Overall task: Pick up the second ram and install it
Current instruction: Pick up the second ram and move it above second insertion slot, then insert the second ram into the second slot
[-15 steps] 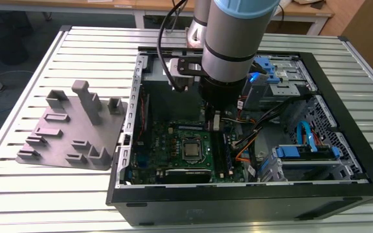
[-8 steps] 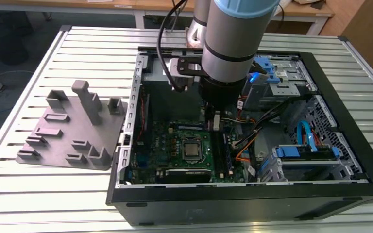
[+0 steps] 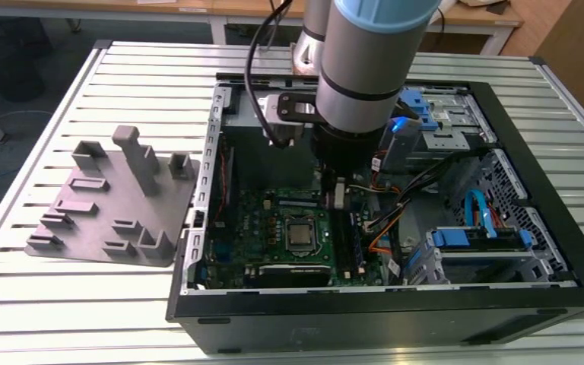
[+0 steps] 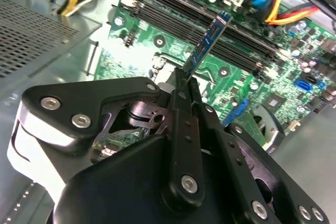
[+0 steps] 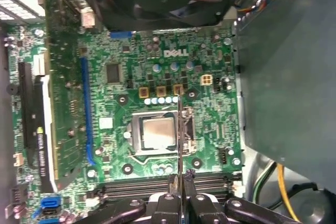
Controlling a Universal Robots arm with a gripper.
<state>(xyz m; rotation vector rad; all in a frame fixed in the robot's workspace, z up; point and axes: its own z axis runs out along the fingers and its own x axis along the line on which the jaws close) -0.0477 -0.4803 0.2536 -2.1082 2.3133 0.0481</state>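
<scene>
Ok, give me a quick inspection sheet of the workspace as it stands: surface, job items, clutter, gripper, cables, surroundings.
surface: slatted metal table bearing an open computer case, with a grey holder plate beside it at the exterior view's left.
job's things: second ram held over the motherboard near the memory slots, not seated in a slot.
clutter: nothing seen.
grippers: gripper inside the case, shut on the second ram.
cables: coloured bundle beside the motherboard; blue cable by the drive cage.
surroundings: wooden desks beyond the table.
</scene>
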